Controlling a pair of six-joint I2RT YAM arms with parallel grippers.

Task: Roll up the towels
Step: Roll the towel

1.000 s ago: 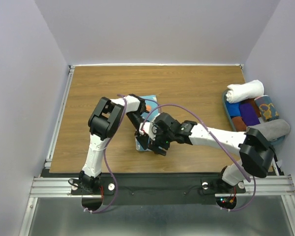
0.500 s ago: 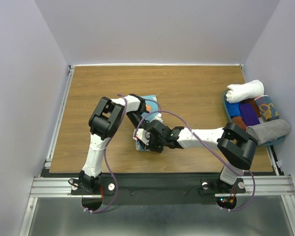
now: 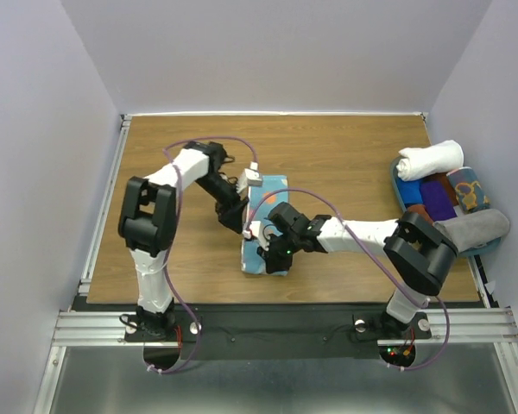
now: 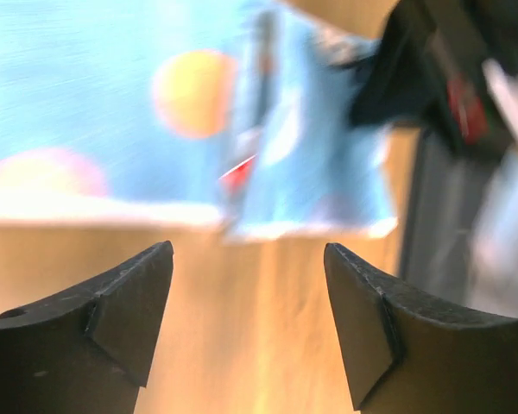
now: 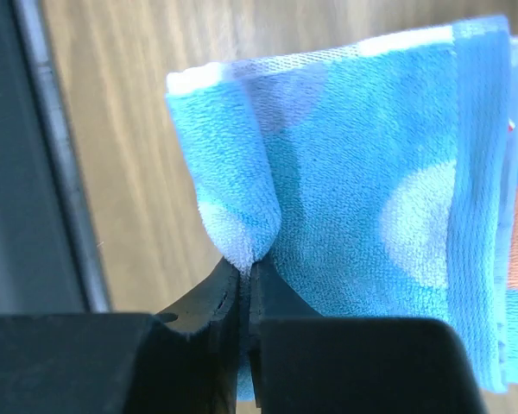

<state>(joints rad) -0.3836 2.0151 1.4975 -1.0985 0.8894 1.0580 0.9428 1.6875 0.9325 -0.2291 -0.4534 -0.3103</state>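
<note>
A brown wood-grain tabletop [image 3: 345, 155] sits boxed in by 3 plain, pale lavender walls [image 3: 276, 52] (left, back and right), all evenly lit. Silver aluminium rails [image 3: 276, 326] run along its near edge and its left side. In front of the near rail lies a dull grey metal sheet [image 3: 276, 384].

Overhead view across the table [image 3: 345, 155]; both wrist views close, low, probably on one blue towel [image 5: 345, 190].

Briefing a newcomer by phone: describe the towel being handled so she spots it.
On the brown wooden table, look at the middle. There lies a light blue terry towel with orange and yellow dots, a fold pinched in the right claw. It alone lies out; the other towels sit rolled in the blue tray at right.
</note>
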